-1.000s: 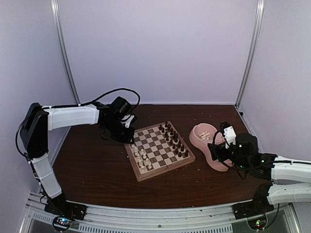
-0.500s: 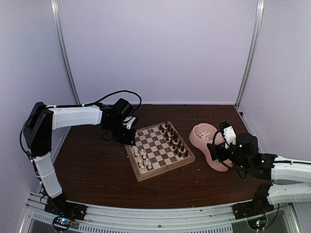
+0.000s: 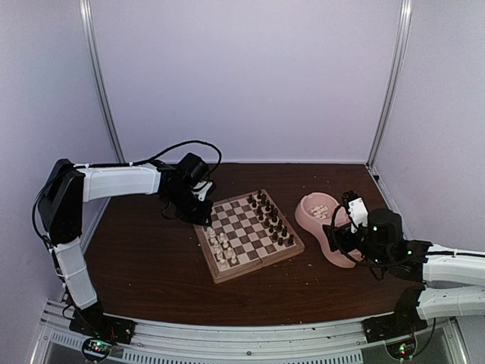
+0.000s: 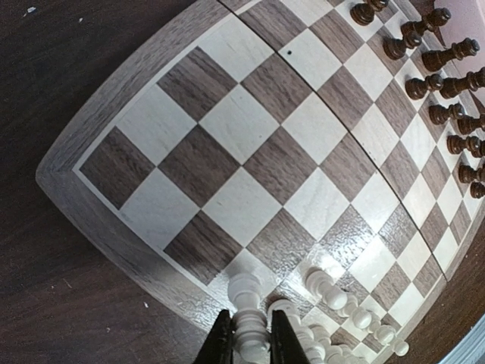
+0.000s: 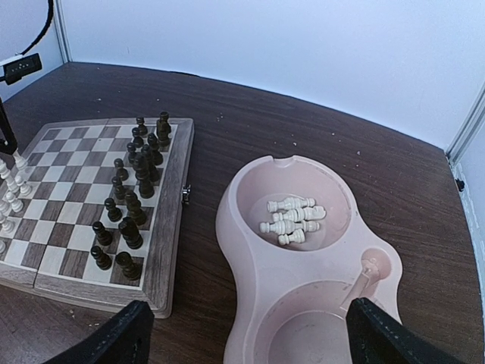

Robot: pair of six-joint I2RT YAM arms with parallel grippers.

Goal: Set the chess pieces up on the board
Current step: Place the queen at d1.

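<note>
the left gripper (image 4: 248, 327) has its jaws pinching a white chess piece (image 4: 244, 291) by its stem, the base showing just past the fingertips. it holds the piece over the white-side edge of the chessboard (image 4: 227, 125), near the corner farthest from the arm bases in the top view. whether the base of the piece touches a square cannot be told.

the chessboard lies turned at an angle in the middle of the dark wooden table (image 3: 151, 265). beside the held piece, more white pieces (image 4: 335, 297) stand upright in a cluster along the same edge. the dark pieces (image 4: 447, 98) stand in two rows along the opposite edge, the one facing the right arm. the squares between the two sets are bare.

the right gripper (image 5: 248, 322) hovers low over the near end of the pink double bowl (image 5: 333, 262), its jaws spread wide and gripping nothing. the bowl sits on the table just to the right of the board, apart from it. in its far compartment a few loose white pieces (image 5: 292, 216) lie on their sides, bunched together.
</note>
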